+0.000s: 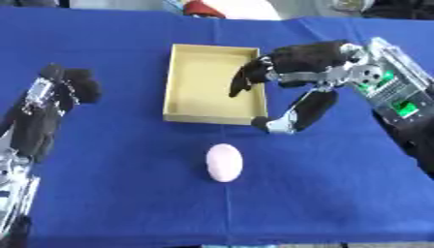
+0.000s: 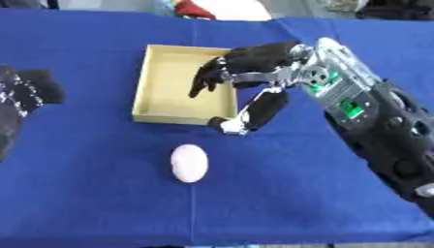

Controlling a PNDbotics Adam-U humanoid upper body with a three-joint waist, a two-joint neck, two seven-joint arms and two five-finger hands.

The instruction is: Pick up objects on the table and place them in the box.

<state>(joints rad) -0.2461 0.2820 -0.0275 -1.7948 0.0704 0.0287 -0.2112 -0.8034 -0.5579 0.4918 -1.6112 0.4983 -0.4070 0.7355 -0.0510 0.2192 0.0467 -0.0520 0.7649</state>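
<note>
L hand (image 1: 51, 104): ours, idle at left edge above the blue cloth (image 1: 110, 193); fingers relaxed upward, holding nothing.
Box (image 1: 174, 82): tan, open top, centre-far; looks empty inside.
Ball (image 1: 224, 162): pale round obj, lying on cloth just near side of box.
R hand (image 1: 297, 77): over box's right wall, fingers spread & drooping into box, thumb outside by near-right corner; nothing held.
Key relation: ball sits near-left of R thumb tip; we judge R hand closer than L.
View diff: right eye shows more of R forearm; left eye shows more of L hand.
</note>
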